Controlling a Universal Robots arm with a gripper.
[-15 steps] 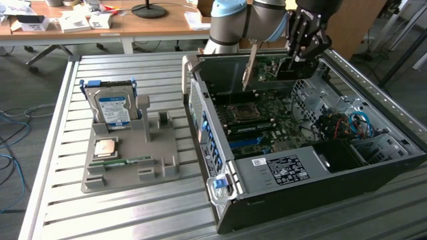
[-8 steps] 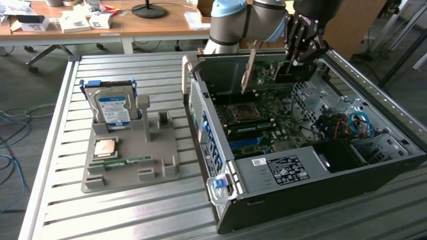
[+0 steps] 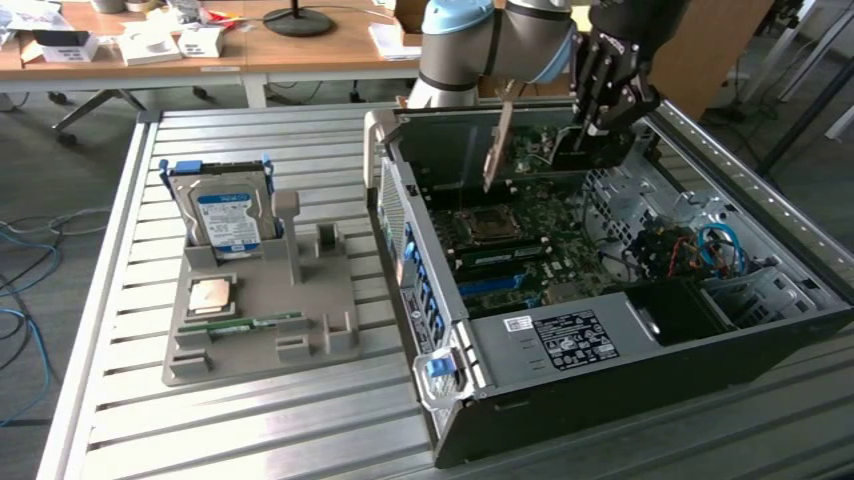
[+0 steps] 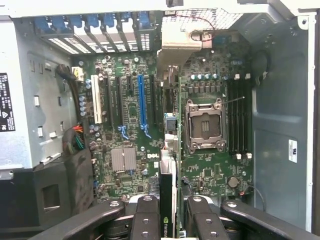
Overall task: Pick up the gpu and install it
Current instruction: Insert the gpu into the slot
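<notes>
The arm (image 3: pixel 497 45) is made of smooth silver-grey tubes with thick rounded joints, and one joint is closed by a pale blue cap (image 3: pixel 454 18). At its end sits a black gripper (image 3: pixel 591 120) built of boxy, jointed links. Seen from the wrist, its fingers (image 4: pixel 146 220) are matt black bars with rounded edges, dotted with small round silvery screw heads (image 4: pixel 114 204).

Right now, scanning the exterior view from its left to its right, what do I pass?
hard drive → blue latch on the case edge → gpu → blue cables. The tool, gripping the gpu, overlaps it, so it is left out of the order.
</notes>
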